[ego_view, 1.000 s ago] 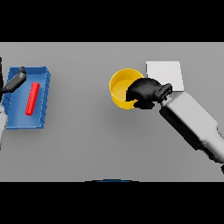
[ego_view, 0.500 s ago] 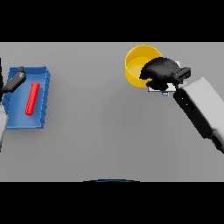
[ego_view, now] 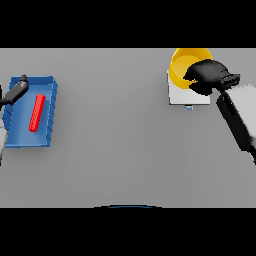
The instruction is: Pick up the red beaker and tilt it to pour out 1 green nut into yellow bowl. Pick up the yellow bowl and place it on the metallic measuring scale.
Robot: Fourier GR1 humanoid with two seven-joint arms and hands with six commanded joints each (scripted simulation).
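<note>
The yellow bowl (ego_view: 181,66) is held at the table's far right, over the back part of the pale metallic scale (ego_view: 181,95). My right hand (ego_view: 209,76) is curled round the bowl's right rim and hides that side of it. Whether the bowl rests on the scale or hangs above it I cannot tell. A red beaker (ego_view: 37,113) lies on its side inside the blue tray (ego_view: 49,117) at the left. My left hand (ego_view: 16,90) shows at the tray's upper left corner. No green nut is visible.
The scale has a small blue mark (ego_view: 188,107) on its front edge. The blue tray stands near the table's left edge.
My right hand has carried the yellow bowl farther back and to the right, from the table beside the scale to over the scale's rear. The scale's front is now uncovered. The left hand stayed put.
</note>
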